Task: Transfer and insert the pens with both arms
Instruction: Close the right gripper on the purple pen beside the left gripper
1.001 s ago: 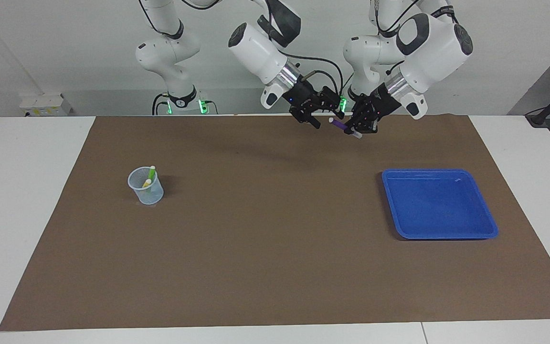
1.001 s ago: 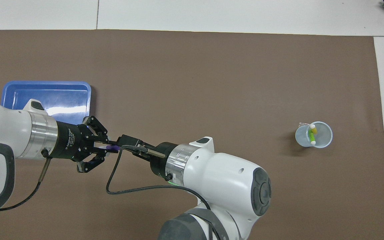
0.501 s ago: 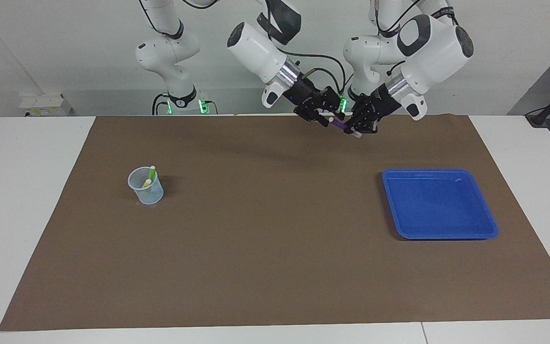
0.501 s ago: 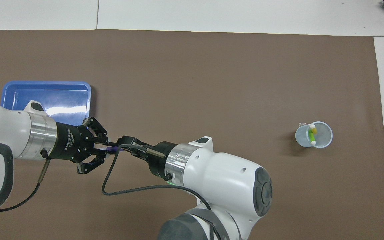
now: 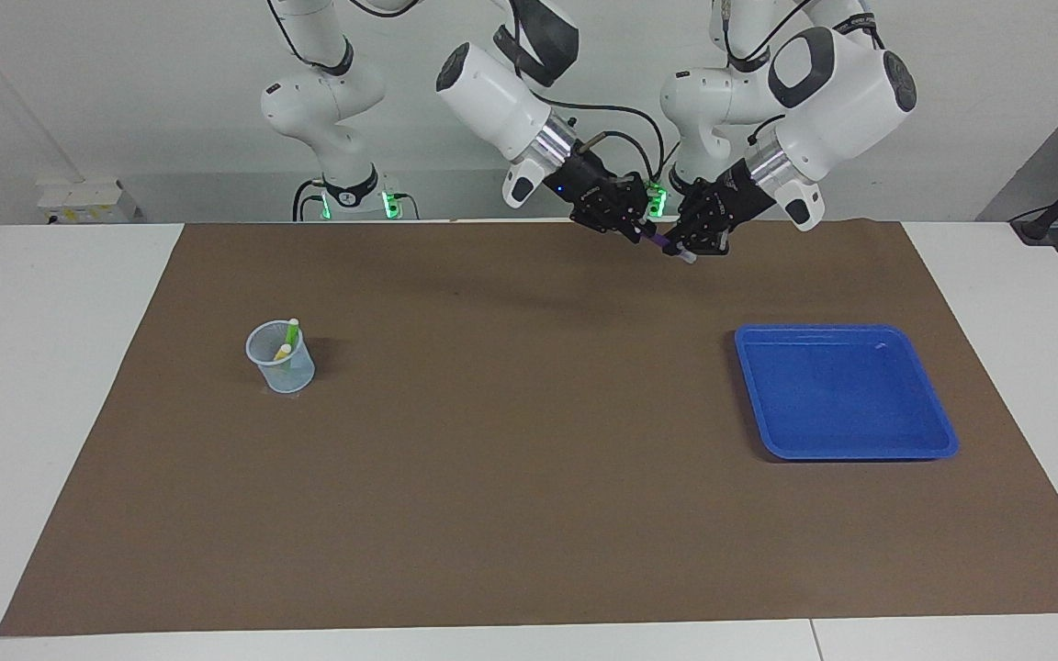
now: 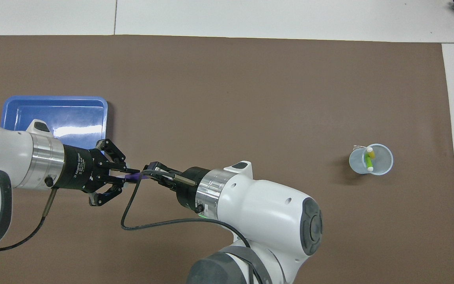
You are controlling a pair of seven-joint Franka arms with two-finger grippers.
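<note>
Both grippers meet in the air over the brown mat [image 5: 529, 477], well inside its edges and nearer to the robots than the blue tray [image 5: 942, 441]. The left gripper [image 5: 681, 250] is clamped on the purple pen [image 5: 660, 243], whose pale end pokes out below its fingertips. The right gripper [image 5: 636, 231] has come in around the pen's other end, its fingers narrowing; whether they already pinch it cannot be told. The green pen [image 5: 291, 332] and yellow pen [image 5: 282, 352] stand in the clear cup [image 5: 283, 372], well apart from the tray, toward the right arm's end.
</note>
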